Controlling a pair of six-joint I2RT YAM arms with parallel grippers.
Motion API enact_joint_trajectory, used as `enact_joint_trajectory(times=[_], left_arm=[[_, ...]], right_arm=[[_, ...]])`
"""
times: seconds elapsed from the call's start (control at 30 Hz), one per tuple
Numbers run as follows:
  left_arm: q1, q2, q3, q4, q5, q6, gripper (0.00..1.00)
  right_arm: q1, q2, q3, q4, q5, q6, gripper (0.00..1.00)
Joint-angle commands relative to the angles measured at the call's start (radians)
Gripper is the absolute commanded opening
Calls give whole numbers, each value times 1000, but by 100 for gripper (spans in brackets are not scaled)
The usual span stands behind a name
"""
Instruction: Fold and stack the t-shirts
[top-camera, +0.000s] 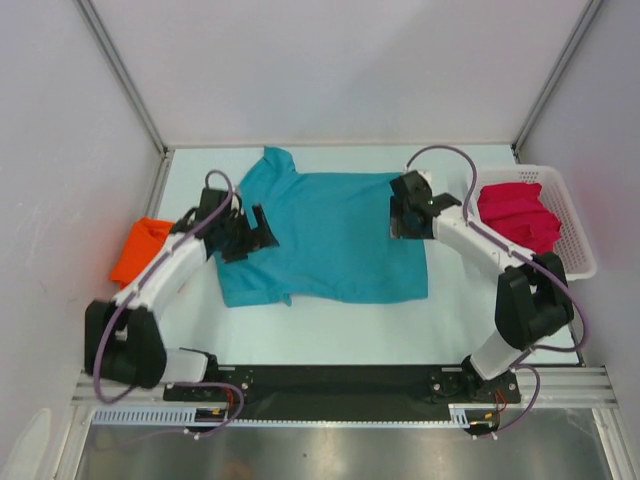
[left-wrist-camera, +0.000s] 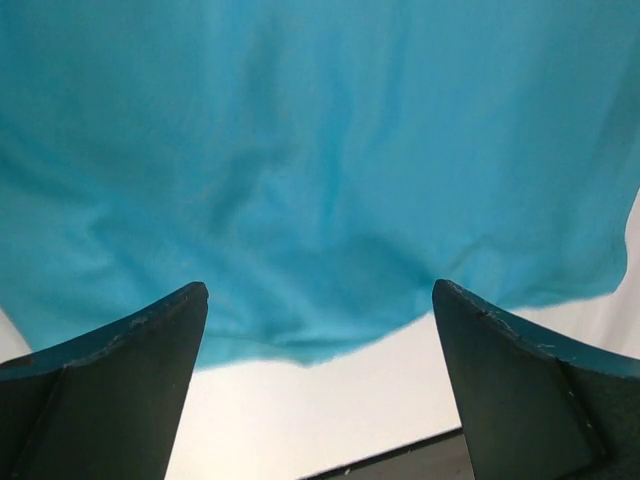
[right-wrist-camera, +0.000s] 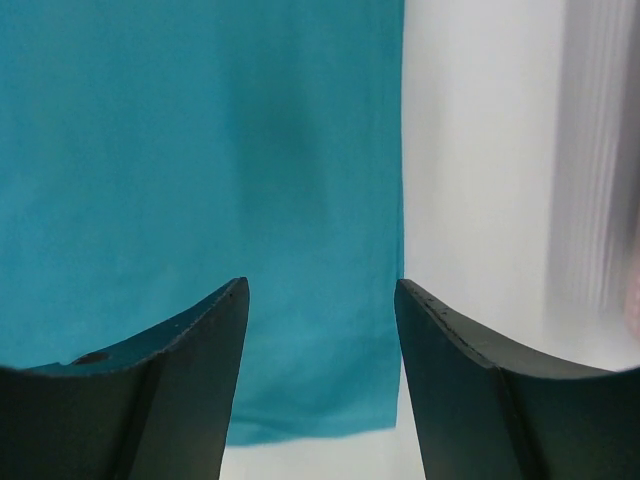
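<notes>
A: Item: teal t-shirt, spread flat at mid-tabletop. Orange t-shirt lies at left, magenta t-shirt in the white basket.

B: Left end effector: spread wide, empty, over the shirt's left end. Right end effector: spread, empty, at its right edge.

A: Advice: pinch both edges level, then fold evenly.

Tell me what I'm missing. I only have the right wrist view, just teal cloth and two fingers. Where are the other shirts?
Observer: The magenta shirt lies bunched in the white basket, right of the teal shirt.
Operator: And the orange one?
Observer: The orange shirt sits at the left edge of the table.
Operator: What's the other gripper doing?
Observer: The left gripper is open over the teal shirt's left side, holding nothing.
</notes>
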Motion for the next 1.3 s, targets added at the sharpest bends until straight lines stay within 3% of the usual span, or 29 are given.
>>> enact_joint_trajectory(times=[0.0,0.23,0.5,0.73,1.0,1.27], left_arm=[[-61,-235,-192,52,-52,-68,100],[-125,-438,-444,45,-151,-190,100],[-141,-529,-529,-18,-285,-282,100],[-165,-488,-541,-11,-322,-380,100],[-175,-325,-587,147,-281,-374,100],[-182,-271,-543,190,-264,-337,98]], right_arm=[[45,-94,-127,30,-16,71,65],[50,-164,-197,30,-44,94,64],[52,-156,-165,15,-44,80,64],[56,-154,-170,4,-42,73,64],[56,-177,-159,-14,-29,60,64],[53,-196,-185,-19,-16,65,64]])
